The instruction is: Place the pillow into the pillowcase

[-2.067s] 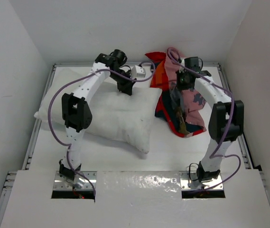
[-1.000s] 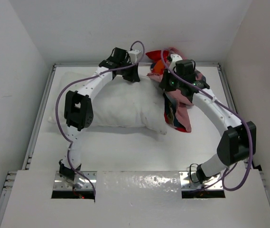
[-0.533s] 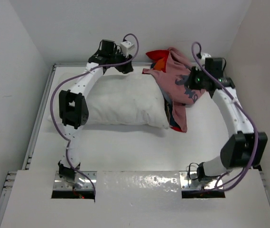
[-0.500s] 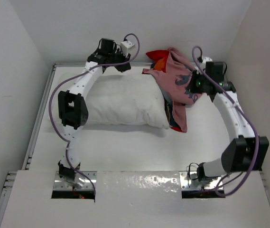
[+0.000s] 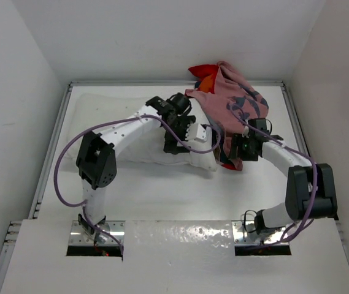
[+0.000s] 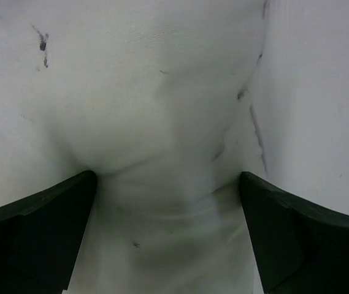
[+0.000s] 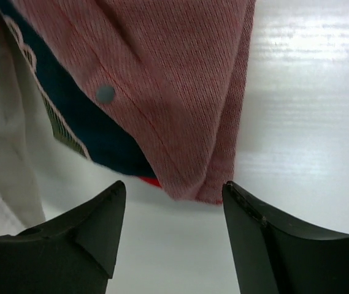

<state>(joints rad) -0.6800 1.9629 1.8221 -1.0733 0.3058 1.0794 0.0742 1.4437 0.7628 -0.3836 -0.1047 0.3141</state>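
The pillow (image 5: 143,146) lies on the surface (image 5: 162,196), mostly outside the pillowcase (image 5: 232,101) draped over its end. The left claw (image 6: 168,184), spread wide, presses into it, gripping nothing. The right claw (image 7: 174,190) gapes empty over the pillowcase's edge.

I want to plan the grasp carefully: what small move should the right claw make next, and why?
Probably close the right claw: it is open, and a pink hem corner of the pillowcase lies between its fingers. A grip there could hold the opening while the left claw, open on the pillow, pushes.
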